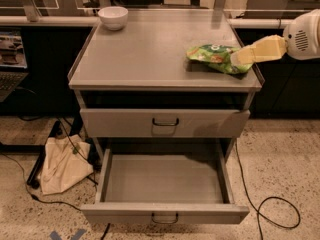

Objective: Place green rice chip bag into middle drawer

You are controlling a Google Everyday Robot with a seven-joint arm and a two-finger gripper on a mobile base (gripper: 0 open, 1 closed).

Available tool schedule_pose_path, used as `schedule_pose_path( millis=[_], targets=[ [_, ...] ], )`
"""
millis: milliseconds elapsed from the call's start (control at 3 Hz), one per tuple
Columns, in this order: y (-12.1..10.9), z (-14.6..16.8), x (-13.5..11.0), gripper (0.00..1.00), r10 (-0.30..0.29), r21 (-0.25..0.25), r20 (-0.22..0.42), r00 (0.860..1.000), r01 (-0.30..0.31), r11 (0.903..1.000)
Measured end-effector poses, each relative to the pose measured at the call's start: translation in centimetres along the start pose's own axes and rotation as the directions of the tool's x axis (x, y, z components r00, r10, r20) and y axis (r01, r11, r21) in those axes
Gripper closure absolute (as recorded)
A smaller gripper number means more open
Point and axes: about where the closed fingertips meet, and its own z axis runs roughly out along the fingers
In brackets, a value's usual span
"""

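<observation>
On the cabinet top (150, 54), the gripper (239, 58) is at the green rice chip bag (215, 56) — its grip cannot be told; the middle drawer (165, 181) (lower one) stands open.

Crinkled green foil rice chip bag (215, 56) on grey metal surface (160, 59), front right; white round bowl (113, 17) back left. Pale yellow gripper (241, 57) at bag's right end. Wide grey metal middle drawer (165, 214) open below closed grey drawer front (125, 123).
</observation>
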Motion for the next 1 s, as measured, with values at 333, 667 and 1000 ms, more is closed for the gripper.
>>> schedule_pose_path(
  millis=[333, 667, 1000],
  targets=[
    [1.0, 3.9, -2.6, 0.0, -0.019, -0.053, 0.056, 0.998, 0.022, 0.9984],
    [1.9, 7.4, -3.8, 0.0, -0.021, -0.096, 0.064, 0.998, 0.027, 0.9951],
    [2.2, 10.8, -3.5, 0.0, -0.015, -0.097, 0.041, 0.999, 0.019, 0.9951]
  ],
)
